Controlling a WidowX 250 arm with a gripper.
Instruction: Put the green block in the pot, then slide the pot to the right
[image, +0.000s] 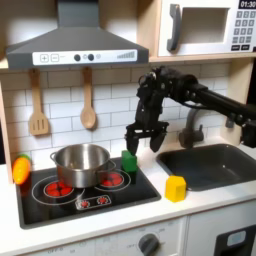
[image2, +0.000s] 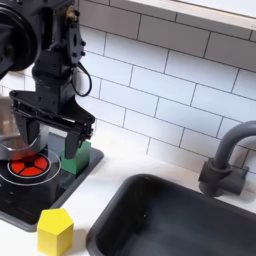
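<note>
Hovering just above the green block (image: 129, 160), the gripper (image: 144, 140) hangs with its fingers spread apart and nothing between them, as seen in the first exterior view. In the second exterior view the gripper (image2: 55, 135) reaches down over the block (image2: 75, 157), one dark finger (image2: 84, 140) overlapping the block's upper part, though whether it touches the block cannot be told.

The block sits on the black stove top (image: 140, 190) near its back right corner in the first exterior view, upright and apart from the pot (image: 82, 163). The pot stands on the stove's middle rear part, partly over a red burner ring (image: 58, 187), and its outer metal wall shows. A second red ring (image: 111, 180) lies between the pot and the block.

A yellow block (image: 176, 188) rests on the pale worktop (image: 200, 205), just off the stove's right edge and beside the dark sink (image: 215, 163). In the second exterior view the yellow block (image2: 55, 230) lies near the worktop's front edge, with the sink (image2: 170, 215) and its grey tap (image2: 222, 160) to the second exterior view's right. An orange toy (image: 21, 169) leans at the worktop's left edge in the first exterior view, well apart from the pot.
</note>
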